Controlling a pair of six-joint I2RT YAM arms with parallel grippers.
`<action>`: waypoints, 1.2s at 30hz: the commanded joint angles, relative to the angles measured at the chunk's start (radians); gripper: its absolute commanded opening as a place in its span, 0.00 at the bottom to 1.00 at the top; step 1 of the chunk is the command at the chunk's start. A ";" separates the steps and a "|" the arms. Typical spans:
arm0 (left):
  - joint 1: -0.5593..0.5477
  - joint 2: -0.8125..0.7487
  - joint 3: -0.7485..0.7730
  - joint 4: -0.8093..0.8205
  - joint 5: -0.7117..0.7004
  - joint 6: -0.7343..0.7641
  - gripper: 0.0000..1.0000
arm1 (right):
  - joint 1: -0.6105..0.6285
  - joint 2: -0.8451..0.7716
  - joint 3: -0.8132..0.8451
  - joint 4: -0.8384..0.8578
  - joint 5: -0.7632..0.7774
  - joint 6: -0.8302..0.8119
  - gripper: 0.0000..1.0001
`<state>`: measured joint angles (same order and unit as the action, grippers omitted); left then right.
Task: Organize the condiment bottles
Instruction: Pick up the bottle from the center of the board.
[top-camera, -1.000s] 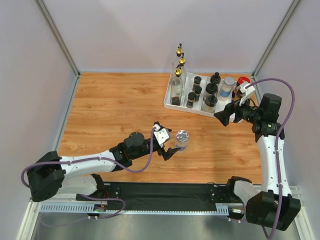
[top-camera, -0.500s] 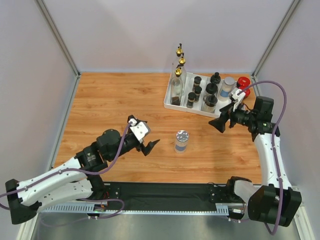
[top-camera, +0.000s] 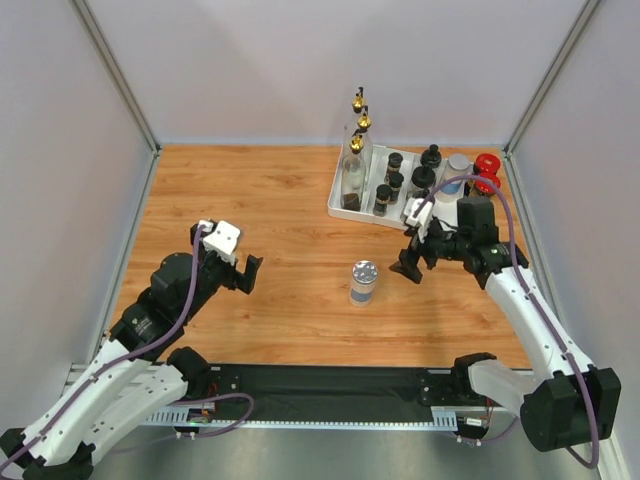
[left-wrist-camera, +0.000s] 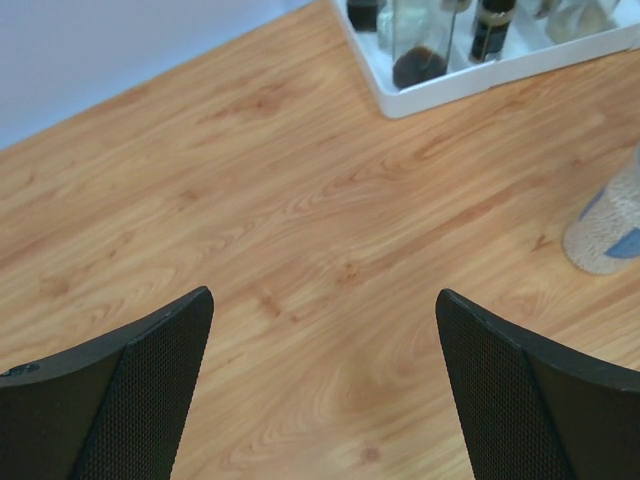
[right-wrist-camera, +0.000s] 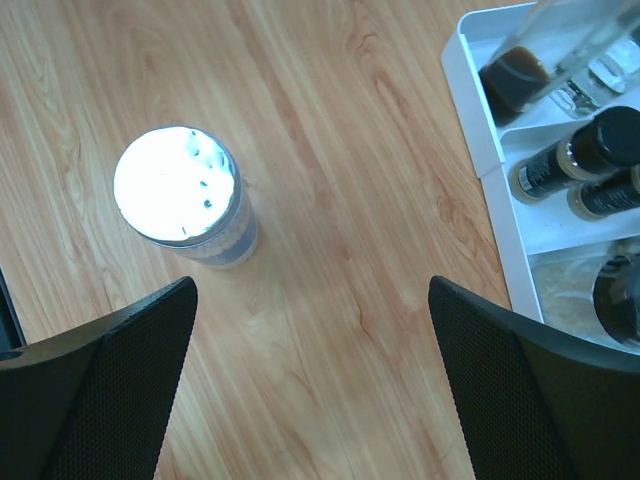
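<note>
A silver-lidded jar (top-camera: 364, 282) is standing mid-way along the wooden tabletop (top-camera: 250, 200), with pale walls (top-camera: 250, 70) enclosing three edges. The left jaws and the right jaws are gaping wide, holding nothing.

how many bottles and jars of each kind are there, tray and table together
gold-spouted glass bottles: 3
black-capped jars: 6
red-lidded jars: 2
silver-lidded clear jars: 2 (one in the white tray, one on the table)
total: 13
</note>
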<state>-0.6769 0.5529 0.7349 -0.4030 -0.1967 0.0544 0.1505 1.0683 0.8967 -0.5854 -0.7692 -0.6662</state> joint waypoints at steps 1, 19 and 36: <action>0.057 -0.001 -0.031 -0.071 -0.015 -0.048 1.00 | 0.076 0.009 0.036 -0.030 0.137 -0.105 1.00; 0.134 -0.021 -0.080 -0.053 -0.041 -0.037 1.00 | 0.363 0.153 0.160 -0.166 0.197 -0.243 1.00; 0.135 -0.031 -0.085 -0.054 -0.043 -0.036 1.00 | 0.412 0.309 0.249 -0.185 0.191 -0.286 1.00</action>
<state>-0.5472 0.5308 0.6533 -0.4747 -0.2306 0.0280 0.5518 1.3579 1.1057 -0.7692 -0.5789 -0.9325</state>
